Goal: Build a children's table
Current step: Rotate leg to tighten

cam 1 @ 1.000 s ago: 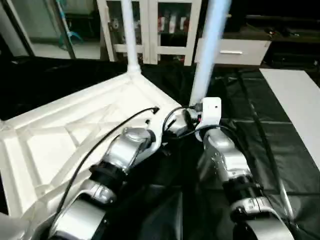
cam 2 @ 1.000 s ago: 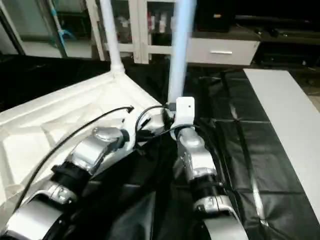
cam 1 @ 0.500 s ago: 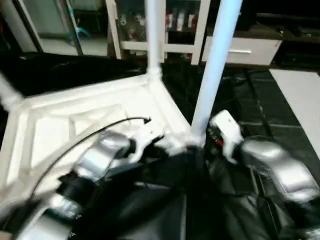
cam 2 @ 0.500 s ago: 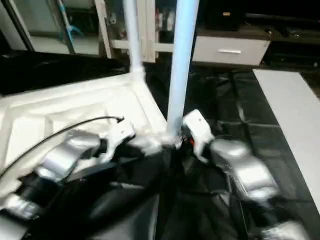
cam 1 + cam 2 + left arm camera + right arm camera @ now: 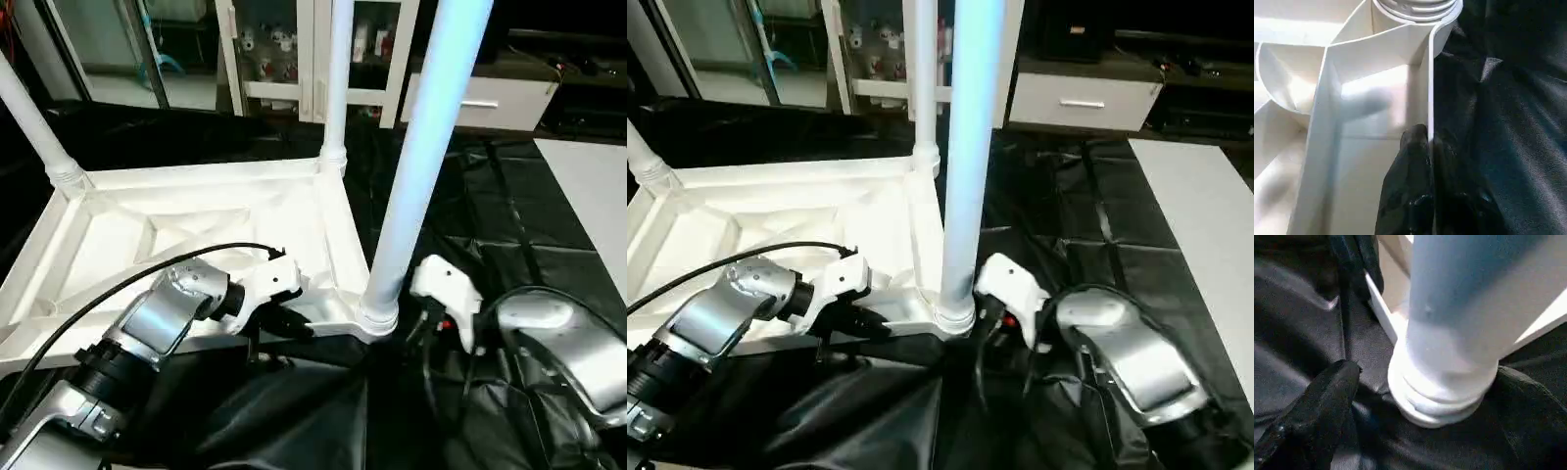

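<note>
The children's table lies upside down on the black cover: a white ribbed tabletop (image 5: pixel 196 235) with three white legs standing in its corner sockets, the nearest leg (image 5: pixel 421 166) rising right in front of me. My left gripper (image 5: pixel 1427 134) is shut on the tabletop's thin near rim (image 5: pixel 1430 83), just left of that leg's socket (image 5: pixel 380 315). My right gripper (image 5: pixel 419 328) stands open at the socket's right side. One black finger (image 5: pixel 1327 401) sits apart from the leg's ringed base (image 5: pixel 1442 396).
The black cover (image 5: pixel 509 215) is creased and bunched in front of the tabletop. A white glass-door cabinet (image 5: pixel 284 59) and a drawer unit (image 5: pixel 480 98) stand behind. A white board (image 5: pixel 593 186) lies at the far right. A black cable (image 5: pixel 127 289) arcs over my left forearm.
The whole view has shifted. My right gripper has opened and come off the near leg's base, its arm swinging out to the right. The left gripper keeps its hold on the rim.
</note>
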### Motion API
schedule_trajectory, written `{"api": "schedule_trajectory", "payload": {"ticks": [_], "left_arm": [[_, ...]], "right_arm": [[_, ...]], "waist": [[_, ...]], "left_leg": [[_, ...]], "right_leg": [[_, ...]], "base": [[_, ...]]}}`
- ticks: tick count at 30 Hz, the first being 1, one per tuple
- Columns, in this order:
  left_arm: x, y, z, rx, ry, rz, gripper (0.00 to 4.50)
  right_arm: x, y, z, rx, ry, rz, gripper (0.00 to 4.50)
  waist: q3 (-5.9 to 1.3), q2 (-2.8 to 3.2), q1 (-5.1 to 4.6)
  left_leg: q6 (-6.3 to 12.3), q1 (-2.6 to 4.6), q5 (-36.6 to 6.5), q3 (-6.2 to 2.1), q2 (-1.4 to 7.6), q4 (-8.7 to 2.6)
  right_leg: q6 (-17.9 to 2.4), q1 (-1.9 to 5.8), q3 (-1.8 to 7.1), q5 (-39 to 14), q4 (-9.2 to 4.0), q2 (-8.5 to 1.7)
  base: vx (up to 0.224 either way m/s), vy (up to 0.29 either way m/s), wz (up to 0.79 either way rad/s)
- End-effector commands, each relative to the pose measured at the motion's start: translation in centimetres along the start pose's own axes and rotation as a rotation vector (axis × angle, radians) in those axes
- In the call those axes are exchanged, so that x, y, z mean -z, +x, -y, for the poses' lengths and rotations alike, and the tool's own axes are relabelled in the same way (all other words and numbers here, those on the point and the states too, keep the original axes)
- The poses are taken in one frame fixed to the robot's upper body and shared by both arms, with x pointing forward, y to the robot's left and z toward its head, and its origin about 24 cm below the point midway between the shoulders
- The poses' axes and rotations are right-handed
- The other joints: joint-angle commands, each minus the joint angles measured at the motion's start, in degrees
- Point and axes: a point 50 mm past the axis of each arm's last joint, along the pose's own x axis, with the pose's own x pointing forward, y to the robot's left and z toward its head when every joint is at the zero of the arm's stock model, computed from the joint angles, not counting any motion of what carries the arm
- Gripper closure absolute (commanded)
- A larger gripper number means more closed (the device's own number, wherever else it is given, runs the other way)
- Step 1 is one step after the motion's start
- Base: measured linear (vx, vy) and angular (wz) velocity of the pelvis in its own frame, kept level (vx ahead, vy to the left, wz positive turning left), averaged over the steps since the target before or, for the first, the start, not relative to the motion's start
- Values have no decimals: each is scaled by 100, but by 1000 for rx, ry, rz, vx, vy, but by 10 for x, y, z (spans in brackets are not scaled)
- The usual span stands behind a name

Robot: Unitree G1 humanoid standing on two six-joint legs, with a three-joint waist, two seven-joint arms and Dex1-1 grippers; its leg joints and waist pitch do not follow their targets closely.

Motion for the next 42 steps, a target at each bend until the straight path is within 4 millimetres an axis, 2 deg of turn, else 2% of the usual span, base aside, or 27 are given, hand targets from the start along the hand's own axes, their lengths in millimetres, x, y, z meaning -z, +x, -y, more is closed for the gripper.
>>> {"api": "schedule_trajectory", "payload": {"ticks": [1, 7, 9, 10, 14, 30, 34, 42], "left_arm": [[-12, 5, 8, 75, 44, 40, 450], [-12, 5, 8, 72, 44, 46, 450], [-12, 5, 8, 70, 44, 45, 450], [-12, 5, 8, 69, 44, 45, 450], [-11, 5, 8, 67, 42, 44, 450], [-9, 5, 9, 72, 31, 38, 450], [-8, 4, 9, 75, 26, 36, 450], [-7, 4, 11, 84, 14, 37, 450]], "right_arm": [[-4, 4, 3, 21, -45, 10, 6], [-6, 12, 15, 102, -50, 44, 6], [-6, 12, 15, 94, -56, 40, 6], [-6, 12, 15, 93, -57, 40, 6], [-5, 13, 15, 84, -58, 51, 6], [-4, 15, 13, 51, -37, 109, 144], [-3, 16, 12, 41, -26, 114, 168], [-2, 18, 10, 30, -10, 127, 174]], "waist": [[-320, -33, -26], [-305, -39, -54], [-308, -64, -67], [-310, -47, -65], [-321, -46, -68], [-326, -45, -93], [-330, -47, -97], [-332, -38, -100]], "left_leg": [[233, 80, -747, -153, 320, -413], [160, 75, -920, -154, 302, -420], [170, 75, -897, -152, 302, -418], [184, 79, -865, -154, 305, -415], [229, 74, -793, -150, 303, -402], [294, 65, -767, -153, 299, -390], [295, 69, -754, -150, 298, -386], [305, 63, -735, -153, 298, -384]], "right_leg": [[-1427, 263, 215, -546, -352, -411], [-1376, 272, 216, -862, -376, -403], [-1350, 274, 218, -834, -373, -396], [-1357, 270, 218, -800, -368, -399], [-1400, 275, 215, -647, -351, -396], [-1454, 286, 207, -631, -343, -396], [-1464, 285, 207, -581, -335, -390], [-1483, 293, 204, -561, -333, -395]], "base": [[0, 0, 0], [0, 0, 0], [0, 0, 0], [0, 0, 0], [0, 0, 0], [0, 0, 0], [0, 0, 0], [0, 0, 0]]}}
